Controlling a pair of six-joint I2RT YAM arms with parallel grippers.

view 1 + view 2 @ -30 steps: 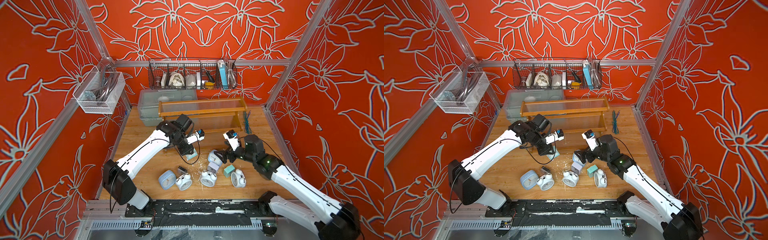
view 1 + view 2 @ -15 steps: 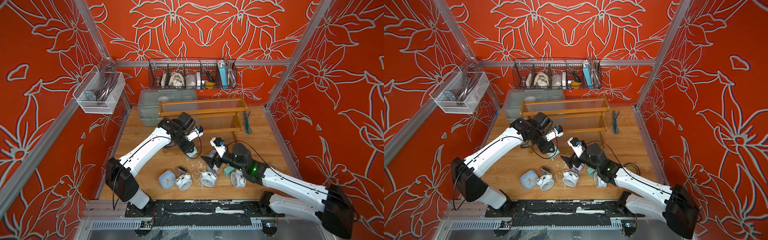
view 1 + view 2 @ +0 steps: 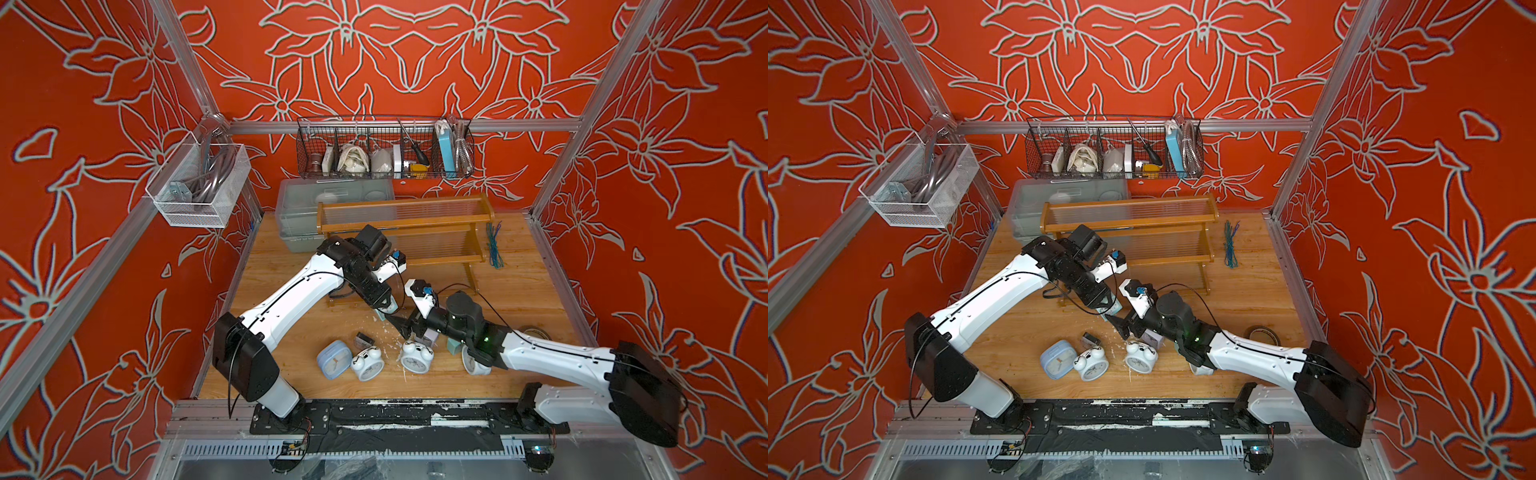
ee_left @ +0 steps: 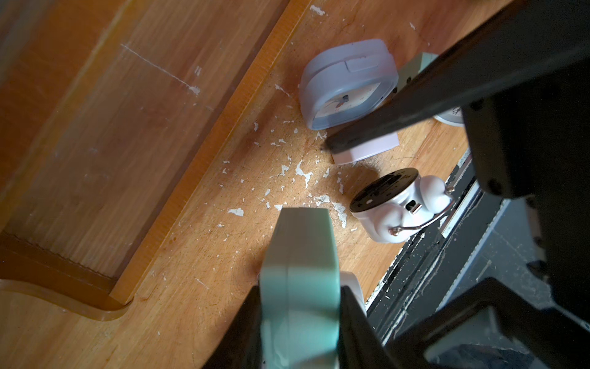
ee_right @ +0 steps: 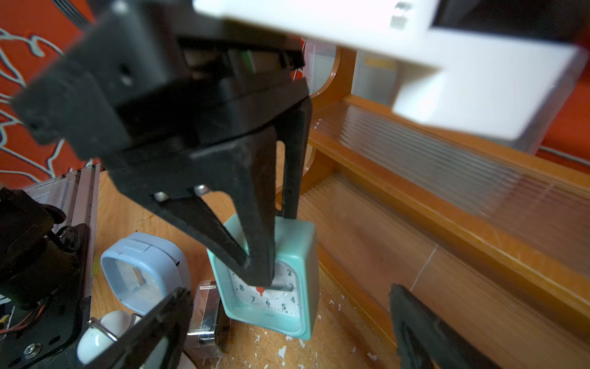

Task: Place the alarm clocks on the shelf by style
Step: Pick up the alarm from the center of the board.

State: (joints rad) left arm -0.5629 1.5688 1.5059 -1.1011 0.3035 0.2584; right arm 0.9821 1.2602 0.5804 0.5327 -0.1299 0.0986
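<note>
One smooth rounded teal clock (image 4: pixel 298 255) sits clamped in left gripper (image 4: pixel 300 322); right gripper (image 5: pixel 289 290) gapes.

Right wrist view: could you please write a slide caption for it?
Left gripper grips a teal clock beside the wooden shelf.

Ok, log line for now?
left jaws: shut on small teal plastic cube clock | right jaws: open, near it | orange-brown wooden shelf: no clock seen

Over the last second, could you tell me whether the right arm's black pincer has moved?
Yes. The right pincer swung towards the robot's left along the orange-brown wooden shelf, ending open beside the small teal square clock in the left pincer.
</note>
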